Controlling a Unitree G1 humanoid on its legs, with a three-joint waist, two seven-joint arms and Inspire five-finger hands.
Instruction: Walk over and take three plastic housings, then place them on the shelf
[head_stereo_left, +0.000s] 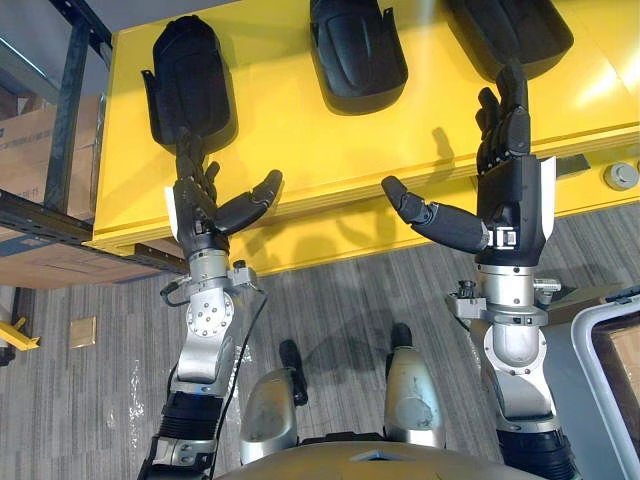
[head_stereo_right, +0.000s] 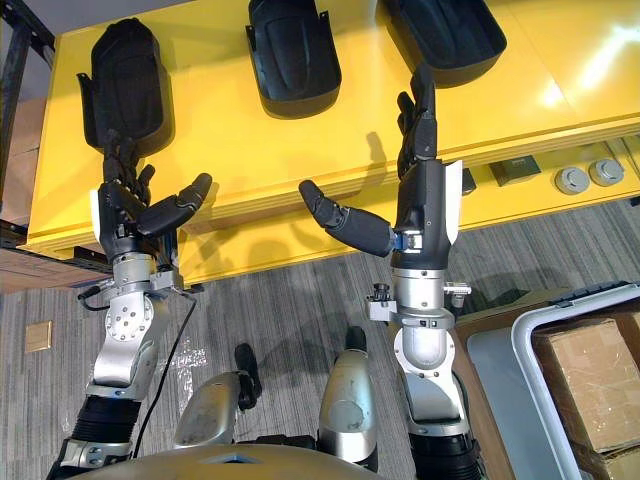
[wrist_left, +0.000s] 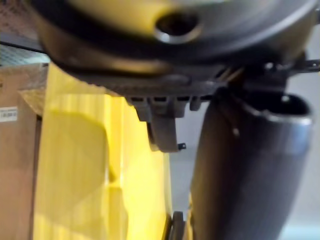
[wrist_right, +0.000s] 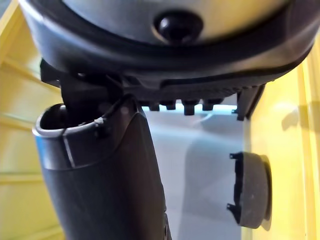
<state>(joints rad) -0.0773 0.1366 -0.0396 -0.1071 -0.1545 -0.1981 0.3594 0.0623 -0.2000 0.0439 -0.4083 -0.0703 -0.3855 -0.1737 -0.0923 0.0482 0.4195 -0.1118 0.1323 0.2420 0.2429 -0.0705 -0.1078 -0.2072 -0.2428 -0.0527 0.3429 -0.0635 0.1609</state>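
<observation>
Now I am holding left hand (head_stereo_left: 200, 212) and right hand (head_stereo_left: 515, 190) open; black moulded plastic housings (head_stereo_left: 358, 50) look stiff, probably light, so grip rims.

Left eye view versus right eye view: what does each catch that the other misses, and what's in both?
Left eye view's extra: a yellow piece on the carpet at the far left edge. Right eye view's extra: a second grey disc beside the first disc. Shared: the yellow platform carrying the left housing, middle housing and right housing, all black plastic, with the left hand and right hand raised open and empty before it.
</observation>
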